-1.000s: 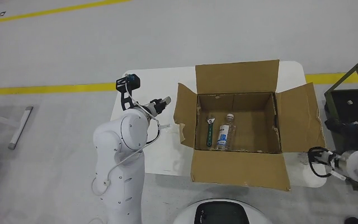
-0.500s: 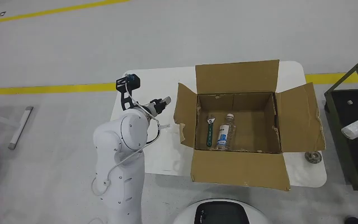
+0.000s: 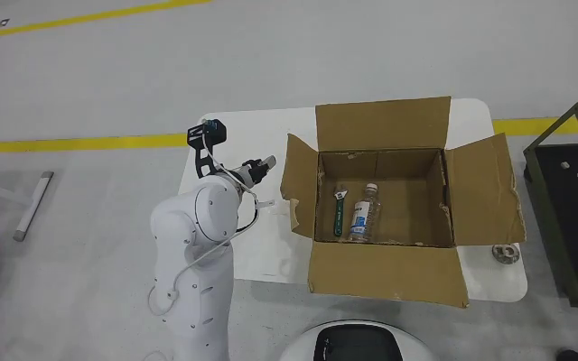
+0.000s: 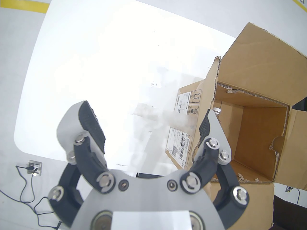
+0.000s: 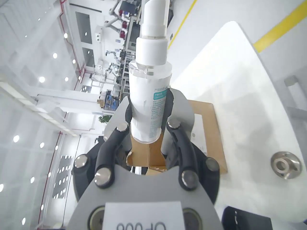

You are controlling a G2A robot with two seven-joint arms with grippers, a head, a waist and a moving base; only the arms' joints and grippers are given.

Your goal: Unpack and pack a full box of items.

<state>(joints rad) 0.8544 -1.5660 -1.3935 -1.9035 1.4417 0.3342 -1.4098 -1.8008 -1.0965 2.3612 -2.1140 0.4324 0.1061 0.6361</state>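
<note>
An open cardboard box (image 3: 384, 124) stands on the white table (image 3: 262, 248) with its flaps spread. On its floor lie a green wrench (image 3: 338, 215) and a clear bottle (image 3: 363, 214), side by side. My left gripper (image 3: 263, 165) hangs open over the table just left of the box (image 4: 259, 72), and in its own view the left gripper (image 4: 148, 116) holds nothing between its fingers. My right gripper (image 5: 148, 104) is shut on a white spray bottle (image 5: 150, 77), held up off the table's right side.
A metal flange ring (image 3: 505, 253) lies on the table's right front corner, and the same ring (image 5: 285, 165) lies near my right gripper. A dark green rack (image 3: 553, 208) stands off the table's right side. Bare table (image 4: 108, 60) stretches left of the box.
The right arm, at the top view's lower right edge by the ring a second ago, has drawn off to the right and out of that view. The left arm has not moved.
</note>
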